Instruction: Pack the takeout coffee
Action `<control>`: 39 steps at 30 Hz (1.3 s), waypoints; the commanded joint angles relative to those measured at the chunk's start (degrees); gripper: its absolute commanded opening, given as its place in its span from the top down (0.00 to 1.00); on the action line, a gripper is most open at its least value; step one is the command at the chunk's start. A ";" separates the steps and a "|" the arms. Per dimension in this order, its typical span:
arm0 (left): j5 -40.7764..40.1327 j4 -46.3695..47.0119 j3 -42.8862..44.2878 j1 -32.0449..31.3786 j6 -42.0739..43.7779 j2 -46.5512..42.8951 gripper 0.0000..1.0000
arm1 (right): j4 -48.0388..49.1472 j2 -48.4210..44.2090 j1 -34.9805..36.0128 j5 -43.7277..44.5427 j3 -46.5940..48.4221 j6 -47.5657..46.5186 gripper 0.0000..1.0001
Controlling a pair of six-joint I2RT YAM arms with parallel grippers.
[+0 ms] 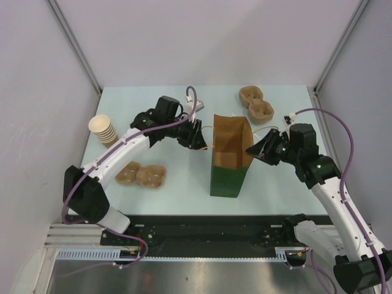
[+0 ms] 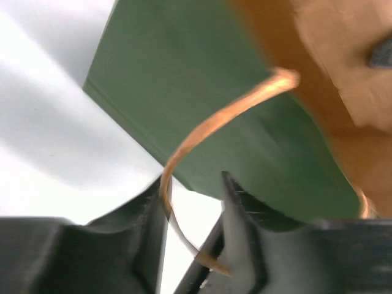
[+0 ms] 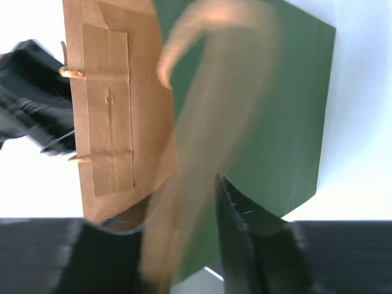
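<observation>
The paper bag (image 1: 229,174) stands mid-table, green outside, brown inside, its mouth open upward. The takeout coffee shows in no view. My left gripper (image 1: 201,138) is at the bag's left side. In the left wrist view the left handle loop (image 2: 208,125) runs between my fingers (image 2: 236,202), which stand apart with table showing between them. My right gripper (image 1: 255,150) is at the bag's right rim. In the right wrist view the blurred right handle (image 3: 202,122) lies close to the camera beside one finger (image 3: 236,211) and hides part of the other finger.
A stack of lidless pale cups (image 1: 103,129) lies at the far left. One pulp cup carrier (image 1: 142,175) sits left of the bag and another (image 1: 256,104) at the back right. Grey walls close in both sides.
</observation>
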 commanded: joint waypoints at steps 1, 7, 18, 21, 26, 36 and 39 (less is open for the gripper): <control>-0.49 -1.82 5.92 0.92 5.41 -8.13 0.40 | 2.17 -1.19 -0.91 -2.38 1.31 -1.94 0.59; 1.52 -2.62 10.06 5.92 4.71 -10.95 0.09 | 2.61 -1.89 -1.43 -2.47 4.03 -4.31 0.32; 9.97 -2.52 7.78 17.25 1.97 -19.20 0.00 | 2.26 -2.77 -4.24 -4.05 9.39 -9.23 0.02; 13.30 -10.24 2.52 28.49 7.75 -22.11 0.00 | 1.38 -3.74 -5.47 -4.49 11.41 -13.26 0.00; 13.67 -29.57 -4.52 51.43 26.37 -22.65 0.01 | 1.64 -4.18 -10.30 -10.53 13.96 -21.01 0.00; 5.85 -30.16 -14.19 72.99 49.27 -10.87 0.12 | 2.17 2.22 -17.08 -24.34 21.52 -33.58 0.00; 3.56 -26.54 -17.01 73.87 50.67 -8.77 0.16 | 2.61 3.99 -16.99 -25.14 22.84 -34.99 0.00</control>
